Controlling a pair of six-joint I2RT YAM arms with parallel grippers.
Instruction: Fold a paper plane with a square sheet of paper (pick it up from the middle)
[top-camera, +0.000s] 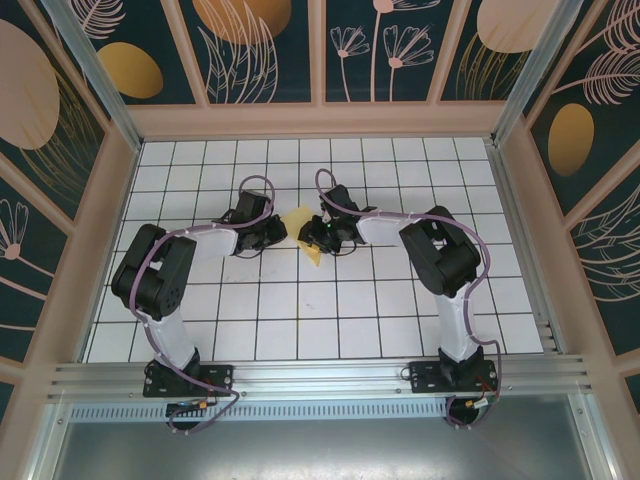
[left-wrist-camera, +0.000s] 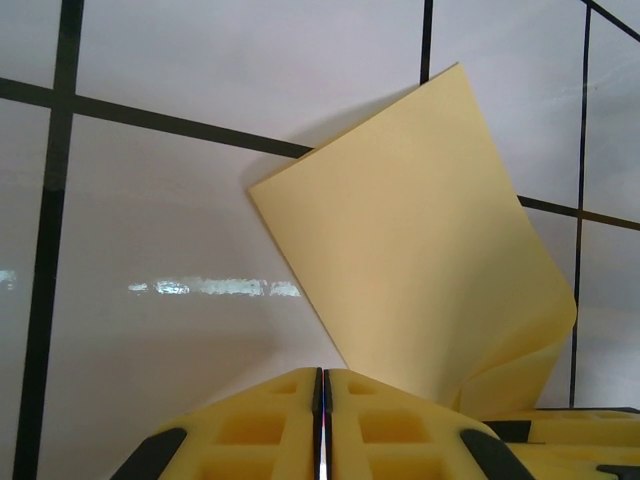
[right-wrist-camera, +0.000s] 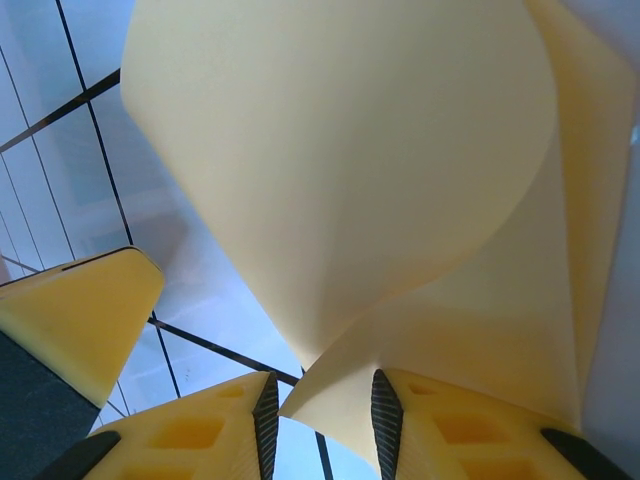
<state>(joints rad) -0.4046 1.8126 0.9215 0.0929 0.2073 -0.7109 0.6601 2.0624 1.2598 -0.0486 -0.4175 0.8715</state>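
The square sheet of paper (left-wrist-camera: 420, 250) is seen curled between the two hands.
The fingers of the right hand (right-wrist-camera: 322, 388) are spread, and the bent lower part of the sheet is placed in the gap between them, not visibly pressed; probably the curl is only supported there while a fold is prepared. The fingers of the left hand (left-wrist-camera: 322, 378) are pressed together, with nothing seen between them; the sheet rises just beside and beyond their tips, a flap being lifted off the tabletop (left-wrist-camera: 180, 200).
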